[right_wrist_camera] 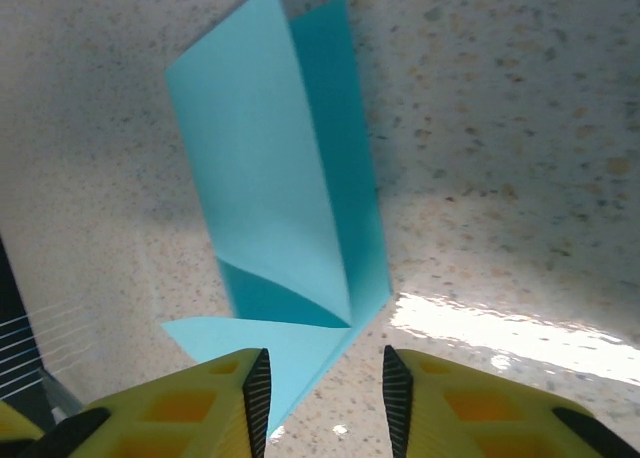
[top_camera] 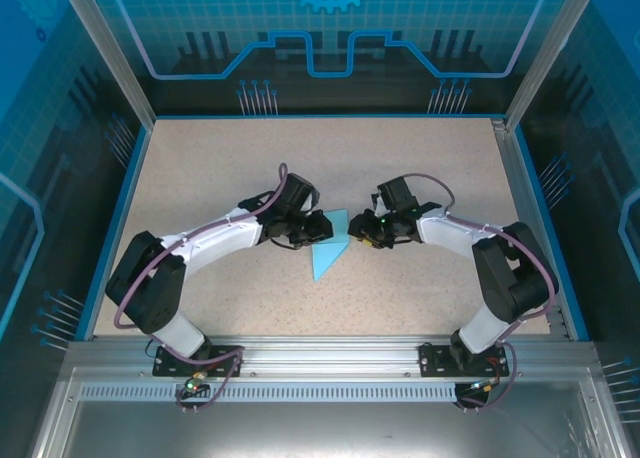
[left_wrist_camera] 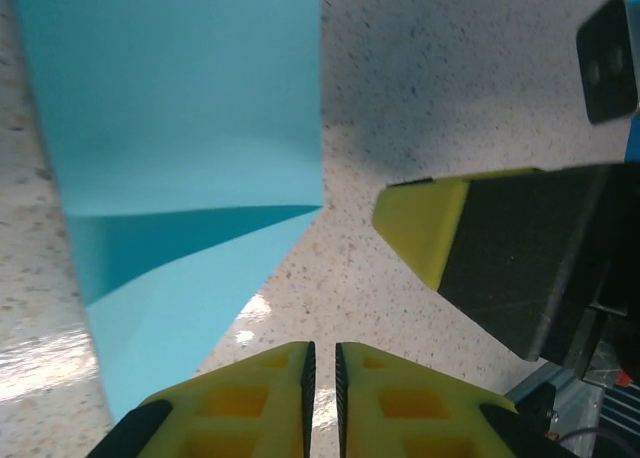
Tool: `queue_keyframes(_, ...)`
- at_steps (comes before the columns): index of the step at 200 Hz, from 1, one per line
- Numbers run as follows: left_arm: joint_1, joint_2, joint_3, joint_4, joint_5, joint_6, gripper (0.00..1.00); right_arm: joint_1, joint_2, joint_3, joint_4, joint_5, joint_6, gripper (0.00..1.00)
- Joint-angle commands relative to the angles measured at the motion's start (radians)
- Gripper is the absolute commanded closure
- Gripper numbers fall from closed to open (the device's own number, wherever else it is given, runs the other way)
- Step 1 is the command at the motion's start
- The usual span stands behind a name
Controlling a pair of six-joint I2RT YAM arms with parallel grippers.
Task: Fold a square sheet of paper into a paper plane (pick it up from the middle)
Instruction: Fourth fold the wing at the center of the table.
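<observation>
Seen from above, my two arms curve inward from their bases at the near edge of the table (top_camera: 430, 168) and meet at a sheet of paper (top_camera: 326, 254). The sheet is thin, plain cyan and partly folded. It lies flat on the speckled beige tabletop, narrowing to a point on its near side.

My left gripper (top_camera: 318, 228) sits just to the left of the sheet's far end. In the left wrist camera its yellow fingers (left_wrist_camera: 265, 398) are pressed almost together with only a sliver of gap and nothing between them. The sheet (left_wrist_camera: 170, 118) lies just beside them, one flap creased over at a slant.

My right gripper (top_camera: 362, 238) sits just to the right of the sheet's far corner. In the right wrist camera its fingers (right_wrist_camera: 225, 403) are spread apart, and a corner of the sheet (right_wrist_camera: 280, 198) reaches into the gap. I cannot tell whether they touch it.

Beyond the sheet, bare tabletop runs to blue enclosure walls (top_camera: 330, 38).
</observation>
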Motion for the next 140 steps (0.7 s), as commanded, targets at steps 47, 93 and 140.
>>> queue_keyframes(47, -0.041, 0.024, -0.076, 0.060, -0.104, -0.022, 0.86, -0.021, 0.086, 0.040, 0.025, -0.069, -0.015, 0.58)
queue_keyframes(93, -0.040, 0.017, -0.124, 0.098, -0.116, -0.021, 0.82, -0.018, 0.173, 0.090, 0.069, -0.120, -0.022, 0.58)
queue_keyframes(140, -0.039, 0.037, -0.134, 0.108, -0.146, -0.021, 0.81, -0.028, 0.221, 0.147, 0.088, -0.182, -0.077, 0.58)
